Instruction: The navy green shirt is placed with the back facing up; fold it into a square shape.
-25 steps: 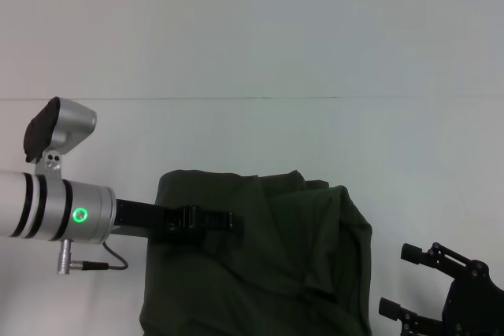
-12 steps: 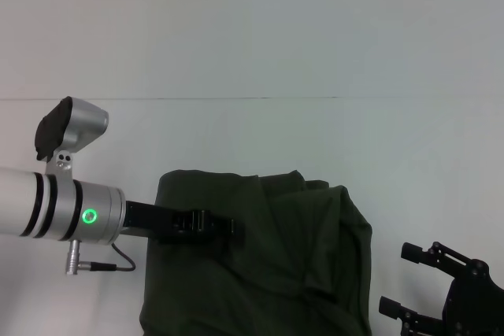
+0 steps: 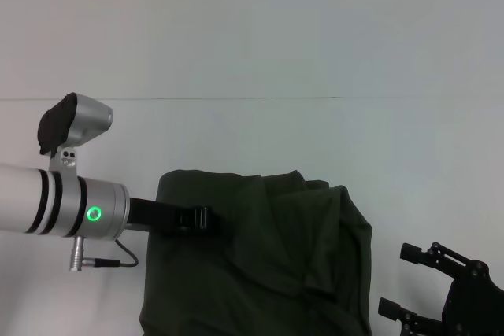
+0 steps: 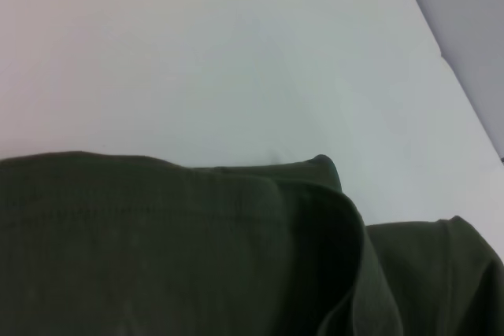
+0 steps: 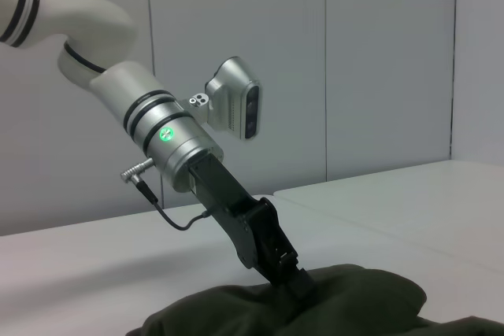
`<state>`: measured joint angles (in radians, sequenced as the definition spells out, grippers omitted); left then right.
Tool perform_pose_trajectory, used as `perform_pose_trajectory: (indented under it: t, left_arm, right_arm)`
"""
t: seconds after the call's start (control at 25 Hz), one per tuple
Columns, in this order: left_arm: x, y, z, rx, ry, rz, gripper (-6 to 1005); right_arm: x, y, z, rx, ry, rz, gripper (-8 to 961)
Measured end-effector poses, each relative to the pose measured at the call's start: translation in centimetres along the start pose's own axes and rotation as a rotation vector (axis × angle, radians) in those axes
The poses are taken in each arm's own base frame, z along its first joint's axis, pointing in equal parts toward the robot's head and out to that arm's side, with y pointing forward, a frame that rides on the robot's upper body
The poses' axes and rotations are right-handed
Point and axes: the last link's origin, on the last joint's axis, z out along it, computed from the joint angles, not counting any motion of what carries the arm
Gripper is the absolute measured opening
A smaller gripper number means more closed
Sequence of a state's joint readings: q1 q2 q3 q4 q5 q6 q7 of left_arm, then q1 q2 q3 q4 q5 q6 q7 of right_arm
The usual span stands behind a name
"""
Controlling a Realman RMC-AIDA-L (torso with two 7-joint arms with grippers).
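Note:
The navy green shirt (image 3: 299,257) lies bunched and partly folded on the white table, low in the head view, with a raised fold along its far right side. My left gripper (image 3: 206,219) reaches in from the left and presses down onto the shirt's upper left part. The right wrist view shows the left gripper (image 5: 299,285) with its tip sunk into the shirt (image 5: 354,304). In the left wrist view, only the shirt (image 4: 157,249), bare table and a grey surface past the table's edge show. My right gripper (image 3: 398,279) rests open at the lower right, just off the shirt's right edge.
The white table (image 3: 252,131) stretches far beyond the shirt, with a thin seam line (image 3: 236,98) across it. A grey panelled wall (image 5: 378,60) stands behind the table in the right wrist view. A cable (image 3: 118,261) hangs from my left wrist.
My left arm has shifted slightly right and tipped downward. Its gripper tip now shows shorter and sits lower in the shirt fabric. The right arm has not moved.

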<state>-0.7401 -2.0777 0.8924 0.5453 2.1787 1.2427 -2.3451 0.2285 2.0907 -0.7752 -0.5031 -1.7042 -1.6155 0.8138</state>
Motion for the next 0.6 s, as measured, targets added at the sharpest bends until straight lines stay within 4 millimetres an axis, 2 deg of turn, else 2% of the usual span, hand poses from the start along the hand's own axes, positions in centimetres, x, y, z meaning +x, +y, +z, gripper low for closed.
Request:
perform_pose_trajectory:
  t: [0.16,0.4,0.6]
  left_arm:
    - [0.0,0.1,0.3,0.019,-0.02,0.018,98]
    - [0.0,0.3,0.4,0.017,-0.026,0.023,30]
    - [0.5,1.0,0.3,-0.038,-0.002,0.005,31]
  right_arm:
    - [0.0,0.0,-0.1,-0.001,-0.003,0.002,856]
    - [0.0,0.0,0.0,-0.001,-0.003,0.001,853]
    - [-0.1,0.0,-0.1,-0.002,-0.004,0.001,850]
